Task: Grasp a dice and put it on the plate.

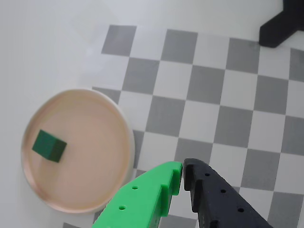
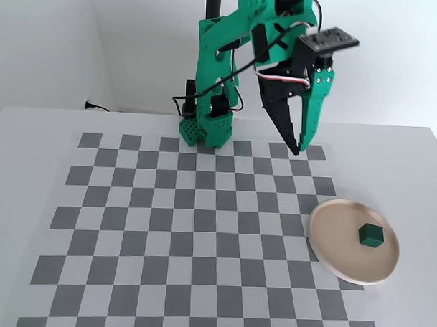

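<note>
Dice (image 2: 372,235): dark green cube lying inside the plate (image 2: 330,243) — right of its centre in the fixed view.
Plate: at the checkered mat's (image 2: 166,226) right edge on the white bench (image 2: 32,143).
Claw (image 2: 299,148): pressed together, holding nothing — raised above the mat, well apart from the plate.

White wall (image 2: 50,43) behind white table (image 2: 33,128) w/ checkered mat (image 2: 166,226).

Dice (image 2: 372,235) sits on plate (image 2: 330,252) at checker mat's (image 2: 166,233) right edge; fingers (image 2: 301,149) closed, raised above mat.
</note>
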Robot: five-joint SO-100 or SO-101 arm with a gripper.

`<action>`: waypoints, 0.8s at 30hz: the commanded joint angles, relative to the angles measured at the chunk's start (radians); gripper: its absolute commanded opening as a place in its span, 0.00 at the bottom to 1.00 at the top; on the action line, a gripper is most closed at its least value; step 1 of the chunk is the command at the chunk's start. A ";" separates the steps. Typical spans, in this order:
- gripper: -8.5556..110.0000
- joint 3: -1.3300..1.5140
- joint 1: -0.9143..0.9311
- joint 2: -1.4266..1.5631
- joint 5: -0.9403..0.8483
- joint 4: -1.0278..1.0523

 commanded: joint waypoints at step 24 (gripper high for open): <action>0.04 1.071 0.377 1.120 0.255 -0.288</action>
